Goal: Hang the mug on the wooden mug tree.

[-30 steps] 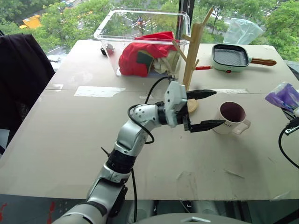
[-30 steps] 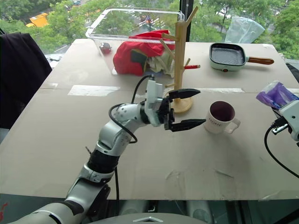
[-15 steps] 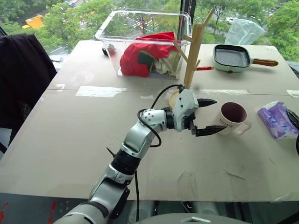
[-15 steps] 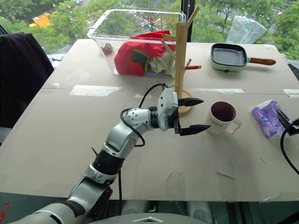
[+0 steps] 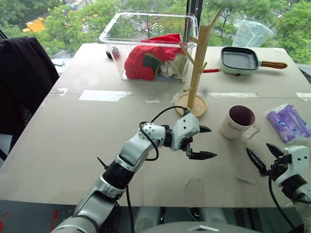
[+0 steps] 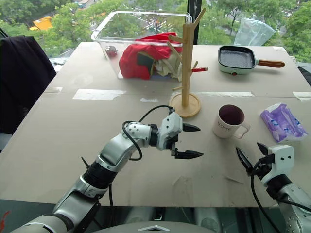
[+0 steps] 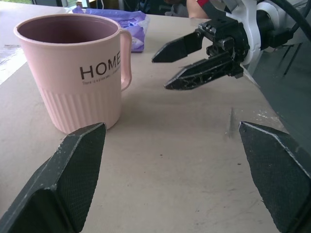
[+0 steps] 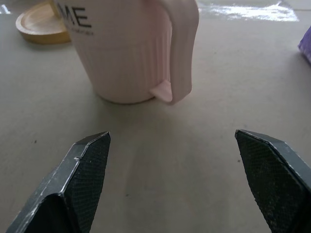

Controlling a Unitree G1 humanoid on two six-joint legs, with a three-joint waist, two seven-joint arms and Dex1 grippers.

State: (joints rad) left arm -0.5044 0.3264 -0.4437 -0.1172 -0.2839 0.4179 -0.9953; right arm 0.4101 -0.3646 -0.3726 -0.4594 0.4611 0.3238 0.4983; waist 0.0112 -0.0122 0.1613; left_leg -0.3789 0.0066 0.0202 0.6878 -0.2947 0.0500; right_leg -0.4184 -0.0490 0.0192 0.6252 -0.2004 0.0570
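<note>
The mug (image 5: pixel 238 122) stands upright on the table, pale with a dark maroon inside and "HOME" printed on it; its handle (image 8: pixel 182 48) faces the near right. The wooden mug tree (image 5: pixel 199 58) stands just behind and left of it on a round base (image 8: pixel 41 22). My left gripper (image 5: pixel 213 142) hovers open left of the mug and nearer to me, pointing right, nothing between its fingers. My right gripper (image 5: pixel 257 148) is open at the near right, pointing at the mug's handle from a short way off. The left wrist view shows the mug (image 7: pixel 77 73) and the right gripper (image 7: pixel 159 74) beyond.
A clear plastic bin (image 5: pixel 114 36) holding red cloth stands at the back behind the tree. A green pan (image 5: pixel 240 59) lies at the back right. A purple-and-white bag (image 5: pixel 287 122) lies right of the mug. A dark garment (image 5: pixel 22 82) hangs at the far left.
The left gripper sank. The right gripper let go of the purple bag, which now lies on the table, and swung in open near the mug.
</note>
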